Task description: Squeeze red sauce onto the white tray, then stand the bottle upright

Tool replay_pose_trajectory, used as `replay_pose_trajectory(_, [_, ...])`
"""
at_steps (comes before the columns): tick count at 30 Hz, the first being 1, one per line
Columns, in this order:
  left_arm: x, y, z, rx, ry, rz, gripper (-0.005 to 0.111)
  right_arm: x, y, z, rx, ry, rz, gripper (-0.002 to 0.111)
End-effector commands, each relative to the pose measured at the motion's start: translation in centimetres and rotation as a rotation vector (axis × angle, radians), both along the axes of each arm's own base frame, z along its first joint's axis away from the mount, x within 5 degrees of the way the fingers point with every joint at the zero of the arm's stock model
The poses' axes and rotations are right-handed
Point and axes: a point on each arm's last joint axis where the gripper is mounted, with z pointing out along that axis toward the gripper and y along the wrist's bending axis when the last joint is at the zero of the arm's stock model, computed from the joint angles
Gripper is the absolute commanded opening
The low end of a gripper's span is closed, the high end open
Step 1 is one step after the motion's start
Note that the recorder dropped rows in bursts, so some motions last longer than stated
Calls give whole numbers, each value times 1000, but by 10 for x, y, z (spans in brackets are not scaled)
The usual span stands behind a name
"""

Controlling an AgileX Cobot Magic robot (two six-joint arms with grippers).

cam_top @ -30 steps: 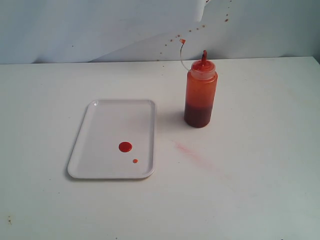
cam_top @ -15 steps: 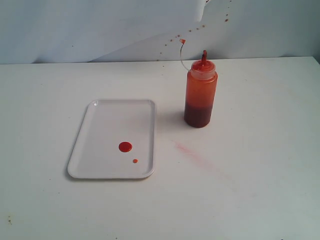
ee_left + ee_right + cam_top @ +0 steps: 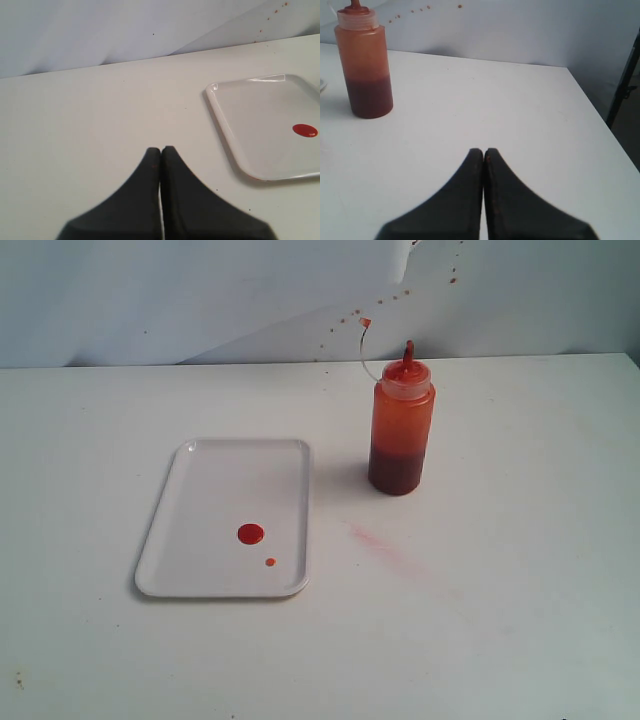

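Nothing moved since earlier frames. Your bottle (image 3: 401, 430) stands upright toward far edge of table (image 3: 520, 570), just right of white tray (image 3: 200, 500), not touching. Two red sauce (image 3: 250, 534) blobs on tray's near half. Your left gripper (image 3: 161, 150) and right gripper (image 3: 483, 151): fingers pressed together, holding nothing.

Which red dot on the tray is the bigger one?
The round red sauce blob nearer the middle of the white tray; the tiny dot sits closer to its rim.
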Motion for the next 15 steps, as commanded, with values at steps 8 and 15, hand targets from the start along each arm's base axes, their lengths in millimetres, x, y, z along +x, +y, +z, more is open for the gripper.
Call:
replay_pose_trajectory(8, [0,0,-1,1,-8,0,0,0,0,-1,-21,-1,3,0])
replay_pose_trajectory(15, [0,0,-1,1,-8,0,0,0,0,-1,-21,-1,3,0])
